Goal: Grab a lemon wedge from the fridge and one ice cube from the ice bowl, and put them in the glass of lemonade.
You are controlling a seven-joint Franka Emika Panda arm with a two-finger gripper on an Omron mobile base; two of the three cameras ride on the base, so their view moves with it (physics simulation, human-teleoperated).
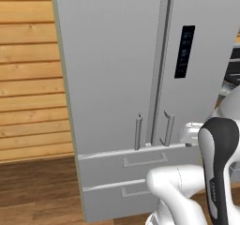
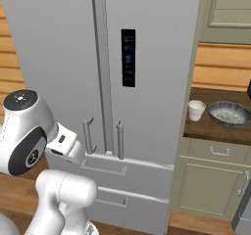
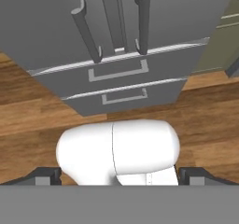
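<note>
The fridge point(image 1: 112, 64) is tall, grey and metal, and its two doors are shut. Its two bar handles point(image 3: 86, 29) stand above two lower drawers point(image 3: 119, 73). The lemon wedge is hidden. On the counter point(image 2: 206, 130) to the right of the fridge stands the glass of lemonade point(image 2: 196, 109), a small whitish cup. Beside it on the right is the wide grey ice bowl point(image 2: 230, 113). My gripper point(image 3: 120, 176) is open with nothing between its fingertips point(image 3: 46, 176). It hangs well back from the fridge and looks down at the handles and drawers.
Olive-green cabinets point(image 2: 211, 180) sit under the counter, and another one point(image 2: 230, 9) hangs above it. A wood-plank wall point(image 1: 28, 78) runs left of the fridge over a wooden floor point(image 1: 37, 186). A dark object point(image 2: 242, 214) stands at the lower right.
</note>
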